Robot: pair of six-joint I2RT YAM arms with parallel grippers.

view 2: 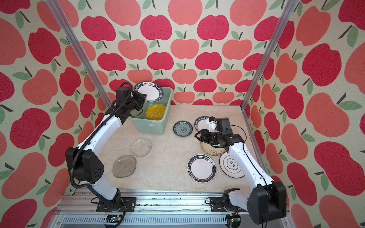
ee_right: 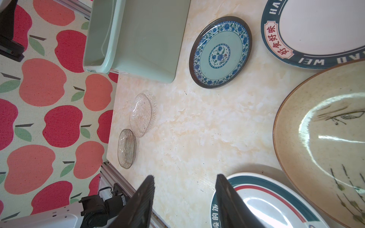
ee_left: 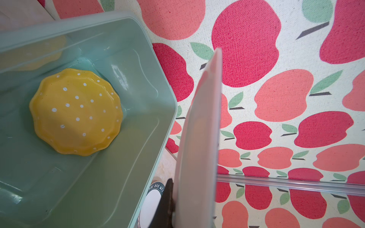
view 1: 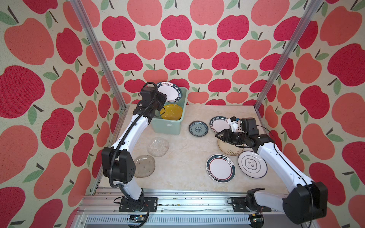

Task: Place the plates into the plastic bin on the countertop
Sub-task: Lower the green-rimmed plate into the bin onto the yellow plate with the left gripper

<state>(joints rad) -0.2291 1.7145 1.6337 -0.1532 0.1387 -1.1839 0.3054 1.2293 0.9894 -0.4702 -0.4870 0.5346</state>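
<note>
The white round teal-rimmed plate (ee_right: 316, 29) toward the counter's (ee_right: 197, 128) far right corner reads "HAO WEI" and red 好食好味. Its twin plate (view 1: 171, 92) over the mint-green plastic bin (view 1: 162, 129) shows "SHI". The bin's white label (view 1: 169, 124) is unreadable.

The bin (view 1: 166, 126) stands at the worktop's (view 1: 183, 158) back left, a plate (view 1: 171, 112) lying in it, a raised plate (view 1: 170, 92) over its rear. Two plates (view 1: 158, 147) lie before it; five plates (view 1: 220, 167) spread across the right.
</note>
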